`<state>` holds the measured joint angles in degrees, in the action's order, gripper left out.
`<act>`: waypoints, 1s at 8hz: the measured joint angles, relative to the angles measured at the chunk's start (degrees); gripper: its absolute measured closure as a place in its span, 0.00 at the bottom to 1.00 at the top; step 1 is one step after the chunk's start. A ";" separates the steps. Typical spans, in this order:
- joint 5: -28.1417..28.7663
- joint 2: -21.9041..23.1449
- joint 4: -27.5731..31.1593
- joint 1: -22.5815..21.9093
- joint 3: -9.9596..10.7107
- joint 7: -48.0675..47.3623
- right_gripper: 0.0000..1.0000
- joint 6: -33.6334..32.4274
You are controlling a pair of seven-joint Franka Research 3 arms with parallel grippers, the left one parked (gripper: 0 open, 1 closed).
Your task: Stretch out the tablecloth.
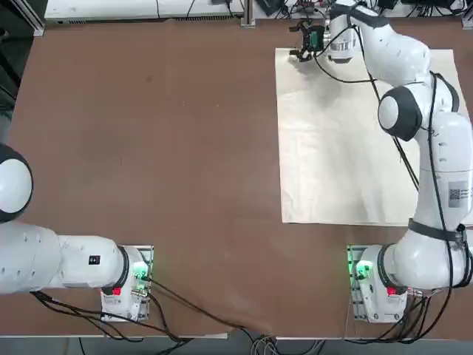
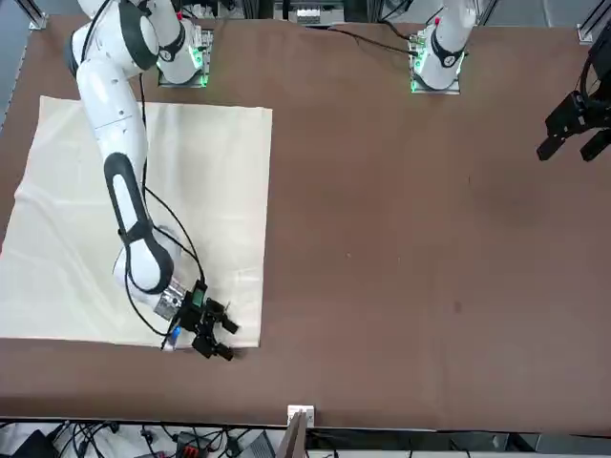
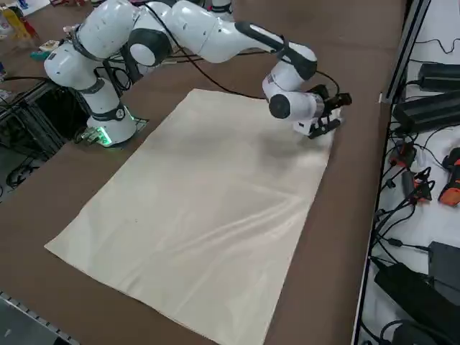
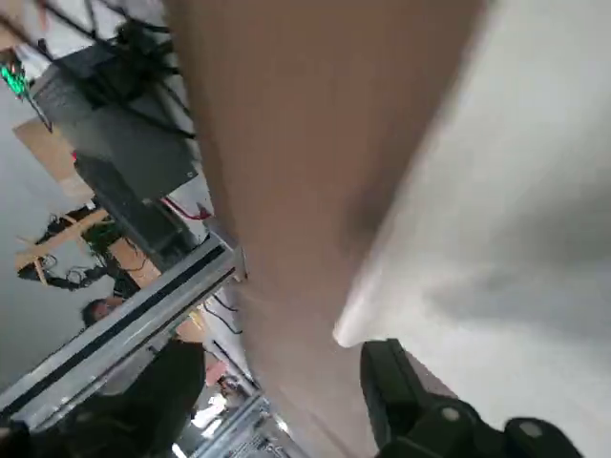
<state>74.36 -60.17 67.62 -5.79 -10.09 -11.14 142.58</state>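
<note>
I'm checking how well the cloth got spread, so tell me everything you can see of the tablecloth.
The tablecloth is one plain cream sheet of thin-looking fabric, four-sided with straight edges. It lies nearly flat on the brown table, in front of the right arm's base, with soft creases running across part of it. The right gripper, fingers open, is at its far inner corner; the wrist view shows that corner between the fingers, not clamped. Whether a finger touches it, I cannot tell.

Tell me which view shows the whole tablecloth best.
Right side view: nearly the full tablecloth lies unobstructed. In the top and front views, the right arm crosses it; the wrist view shows one corner.
</note>
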 joint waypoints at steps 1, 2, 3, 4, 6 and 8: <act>-5.01 1.71 -0.32 0.12 0.65 -0.25 0.00 -0.01; -10.48 3.67 0.03 0.28 1.65 -0.30 0.00 -0.20; -16.91 5.93 0.93 0.59 3.05 -0.35 0.00 -1.92; -23.40 8.62 1.89 1.50 4.35 -0.42 0.00 -6.21; -34.41 14.30 3.13 5.68 6.00 0.20 0.00 -18.55; -49.03 18.16 4.95 9.37 6.22 1.85 0.00 -26.39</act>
<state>25.33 -42.01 72.58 3.59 -3.86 -9.30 116.18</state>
